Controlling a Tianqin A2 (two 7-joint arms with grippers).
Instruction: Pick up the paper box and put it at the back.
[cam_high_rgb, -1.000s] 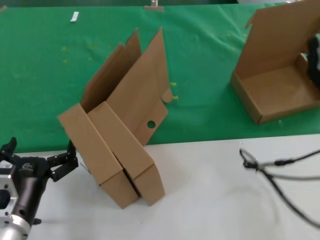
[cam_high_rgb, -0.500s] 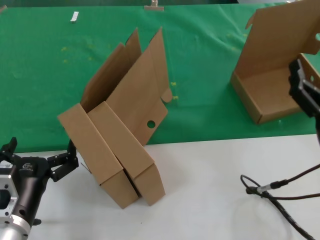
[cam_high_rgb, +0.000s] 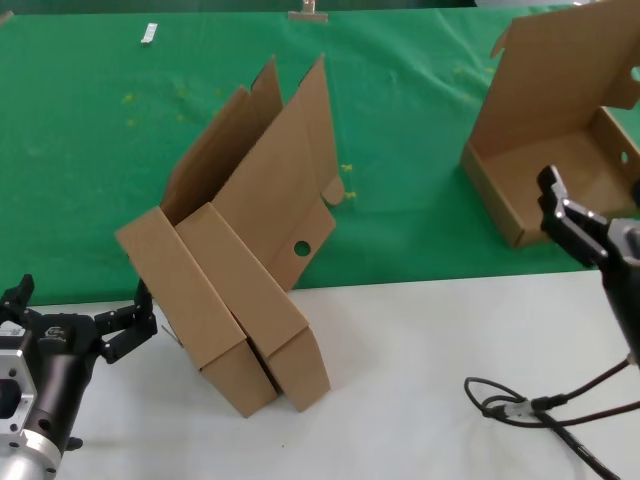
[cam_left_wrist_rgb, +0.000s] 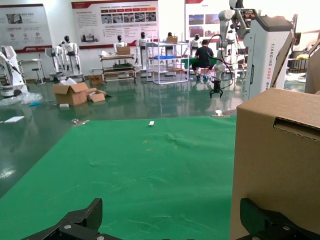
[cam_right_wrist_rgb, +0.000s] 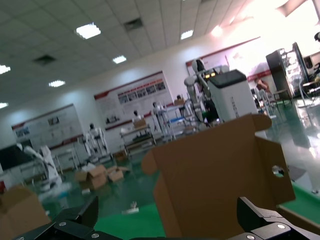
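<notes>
The green felt cloth (cam_high_rgb: 90, 170) covers the far half of the scene, and the white counter (cam_high_rgb: 400, 370) fills the near half. On the cloth at the far right stands the paper box (cam_high_rgb: 560, 150), a brown corrugated mailer with its tall lid upright and its shallow tray facing the robot; it rests wholly on the green surface, close to the cloth's near edge. In the right wrist view the same box (cam_right_wrist_rgb: 220, 175) fills the middle, with a small round hole showing in its side flap. Two more boxes alike (cam_high_rgb: 240, 270) lean together near the middle, their bases on the white counter and their raised lids reaching back over the cloth. The right pincer (cam_high_rgb: 580, 225) hangs just in front of the paper box, fingers spread, holding nothing. The left pincer (cam_high_rgb: 75, 320) sits low at the near left, beside the leaning pair, also spread and empty. A black cable (cam_high_rgb: 530, 410) loops on the counter at the near right.
</notes>
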